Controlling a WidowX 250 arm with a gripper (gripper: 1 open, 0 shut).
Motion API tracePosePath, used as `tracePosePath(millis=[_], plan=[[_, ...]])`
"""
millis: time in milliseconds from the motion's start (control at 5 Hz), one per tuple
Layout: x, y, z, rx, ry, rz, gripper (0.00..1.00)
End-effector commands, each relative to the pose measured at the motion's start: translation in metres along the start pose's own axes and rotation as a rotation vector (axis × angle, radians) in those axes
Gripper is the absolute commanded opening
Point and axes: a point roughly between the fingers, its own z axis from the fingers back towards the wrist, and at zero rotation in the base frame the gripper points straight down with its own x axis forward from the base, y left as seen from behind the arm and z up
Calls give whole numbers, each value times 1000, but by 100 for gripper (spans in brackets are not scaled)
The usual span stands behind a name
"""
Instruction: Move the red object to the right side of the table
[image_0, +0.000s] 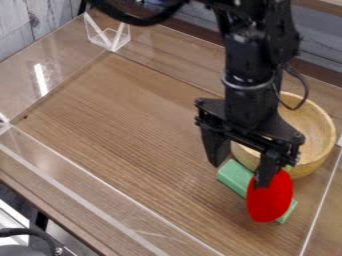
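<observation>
Wood-grain tabletop, red fruit at its near right

Brown wood grain spreads across the table (120, 120) in front of you, bordered by clear walls. Your red object (270, 196), matte and egg-shaped, lies at the near right. Beneath and beside it you see the green block (237, 178), set at a slant. Just beyond, on the right, sits the wooden bowl (317, 140), partly hidden by your black arm (247, 70). Your gripper (245, 164) points down, its fingers spread wide, near the fruit and over the block's far end; whether it touches either, you cannot tell. Far to the left stands a clear wire-like holder (108, 33).
</observation>
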Motion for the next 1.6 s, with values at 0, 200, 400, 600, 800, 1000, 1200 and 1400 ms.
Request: tracePosePath(millis=[0, 200, 400, 600, 800, 1000, 1200, 1400], plan=[[8, -6, 24, 4, -63, 38, 100], [16, -7, 36, 14, -93, 70, 100], [24, 7, 41, 8, -94, 36, 100], [32, 20, 39, 3, -79, 3, 100], [36, 29, 40, -1, -65, -32, 100], [39, 23, 31, 5, -66, -5, 0], [42, 15, 23, 10, -65, 15, 0], [48, 18, 8, 5, -53, -22, 0]])
